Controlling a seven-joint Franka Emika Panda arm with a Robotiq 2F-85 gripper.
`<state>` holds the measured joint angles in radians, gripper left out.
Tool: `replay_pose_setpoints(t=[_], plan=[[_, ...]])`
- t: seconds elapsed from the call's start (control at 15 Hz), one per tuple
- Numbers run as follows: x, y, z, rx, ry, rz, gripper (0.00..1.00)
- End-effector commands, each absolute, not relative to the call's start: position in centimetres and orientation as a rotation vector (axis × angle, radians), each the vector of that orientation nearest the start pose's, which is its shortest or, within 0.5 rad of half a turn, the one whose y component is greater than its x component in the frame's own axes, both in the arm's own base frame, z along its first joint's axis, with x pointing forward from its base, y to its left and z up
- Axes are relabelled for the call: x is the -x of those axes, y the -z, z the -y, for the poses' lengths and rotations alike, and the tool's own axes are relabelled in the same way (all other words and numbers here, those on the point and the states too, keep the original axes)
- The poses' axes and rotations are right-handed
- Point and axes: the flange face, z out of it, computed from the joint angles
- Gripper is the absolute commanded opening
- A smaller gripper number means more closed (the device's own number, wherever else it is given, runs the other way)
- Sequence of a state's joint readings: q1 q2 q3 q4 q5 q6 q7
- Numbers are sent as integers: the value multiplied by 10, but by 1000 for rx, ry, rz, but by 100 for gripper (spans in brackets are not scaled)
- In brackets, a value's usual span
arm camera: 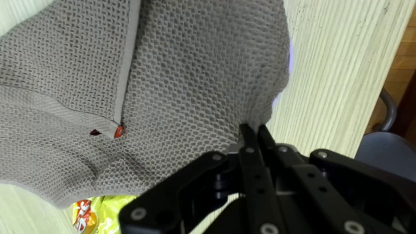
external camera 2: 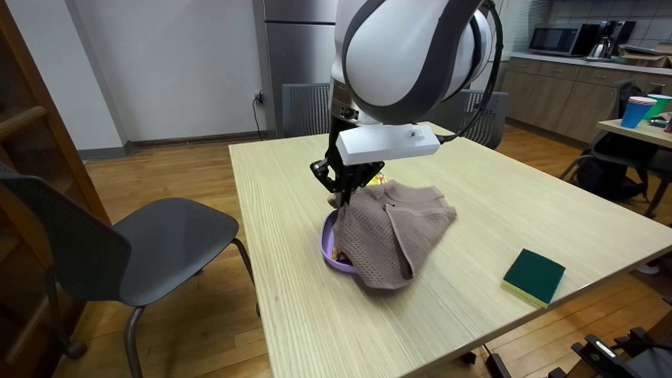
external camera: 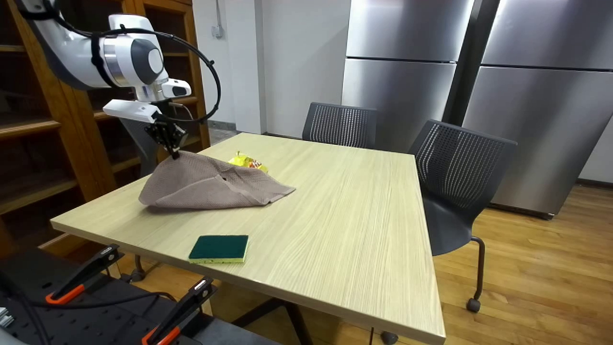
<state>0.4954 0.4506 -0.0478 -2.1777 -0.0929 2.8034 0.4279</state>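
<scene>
Our claw (arm camera: pixel 253 128) is clenched, pinching the taupe waffle-weave towel (arm camera: pixel 182 81) near one edge above the table (external camera: pixel 345 206). In an exterior view we see the towel draped partly over a purple bowl (external camera 2: pixel 326 241); a yellow snack bag (arm camera: pixel 112 214) pokes out past another edge. We judge the step in hand to be guiding that raised edge by the bowl; our next move calls for a firm pinch and slow travel.
</scene>
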Motion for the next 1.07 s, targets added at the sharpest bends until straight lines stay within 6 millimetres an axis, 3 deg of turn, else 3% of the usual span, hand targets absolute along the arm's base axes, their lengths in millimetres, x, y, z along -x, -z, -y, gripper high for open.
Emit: replay_pose_setpoints(t=[0.0, 1.0], plan=[[-520, -200, -272, 3118, 292, 186, 1], [-531, -185, -324, 3124, 257, 232, 1]])
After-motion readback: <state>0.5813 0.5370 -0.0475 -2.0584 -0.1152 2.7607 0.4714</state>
